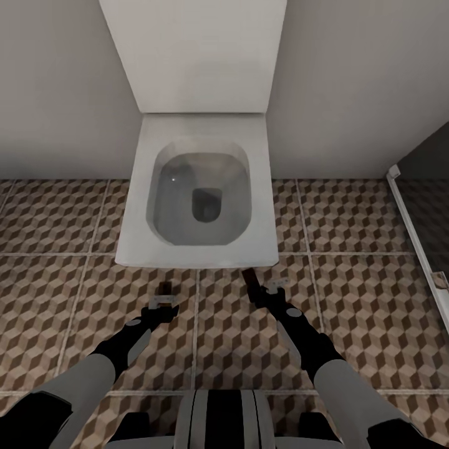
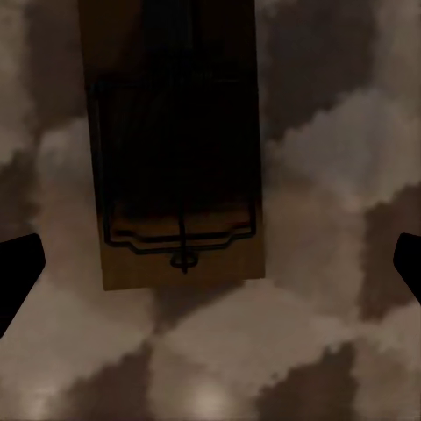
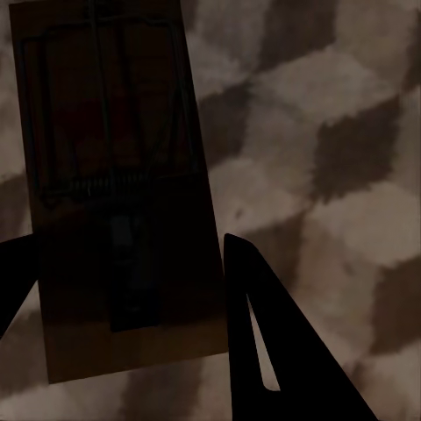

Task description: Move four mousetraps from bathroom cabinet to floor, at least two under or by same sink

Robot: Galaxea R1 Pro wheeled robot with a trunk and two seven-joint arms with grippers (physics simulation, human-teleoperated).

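Note:
Two mousetraps show on the cube-patterned bathroom floor (image 1: pixel 349 299) in front of a white toilet. One mousetrap (image 2: pixel 180 149), a tan board with dark wire, lies flat on the tiles just past my left gripper (image 2: pixel 215 254). That gripper is open, its fingers (image 2: pixel 17 276) spread wide and off the board. In the head view this mousetrap (image 1: pixel 165 288) sits ahead of the left gripper (image 1: pixel 163 307). My right gripper (image 3: pixel 132 241) is shut on the other mousetrap (image 3: pixel 114 193), one finger against each long edge. That mousetrap (image 1: pixel 251 276) juts from the right gripper (image 1: pixel 262 290) close to the toilet's front edge.
The white toilet (image 1: pixel 140 243) stands straight ahead against a pale wall (image 1: pixel 56 87), its bowl open. A white-framed dark glass panel (image 1: pixel 413 227) runs along the right side. Open tiles spread to both sides of the toilet. My own base (image 1: pixel 218 424) is at the bottom.

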